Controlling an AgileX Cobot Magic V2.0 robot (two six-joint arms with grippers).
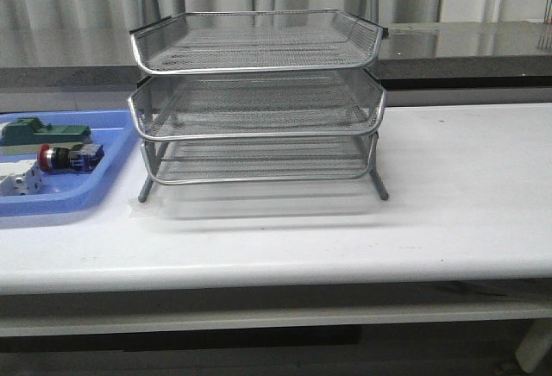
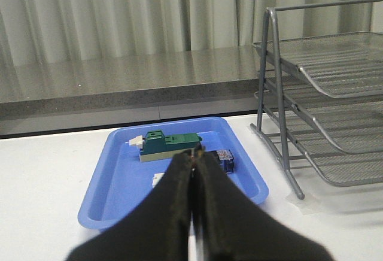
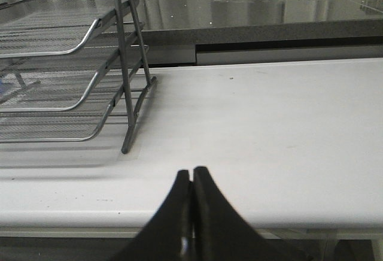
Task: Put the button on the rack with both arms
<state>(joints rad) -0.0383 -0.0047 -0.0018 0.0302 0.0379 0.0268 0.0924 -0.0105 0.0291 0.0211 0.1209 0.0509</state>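
- The button [image 1: 69,157] lies on its side in the blue plastic tray [image 1: 86,193], red cap pointing away from the rack [image 1: 257,104], blue rear block toward it.
- In the same tray a green-topped block [image 1: 45,132] sits just behind the button and a small white block [image 1: 21,179] just in front; both are close, so the approach must be narrow.
- The left gripper [image 2: 194,155] has its fingers pressed together with nothing between them and points over the tray toward the parts. From this wrist view only the button's blue end [image 2: 225,160] shows past the fingertips.
- The right gripper [image 3: 192,175] is likewise closed and empty, over bare white table [image 1: 466,186] beside the rack's frame leg [image 3: 133,117].
- The pickup has not begun, in my judgement. To do it well, the left fingers should spread before descending, straddle the black body across its width, and avoid nudging either neighbour.
- A round body may roll as the fingers close, so centre the grip and close slowly.
- All three wire tiers look free; the right arm sits nearer the rack for a handover.
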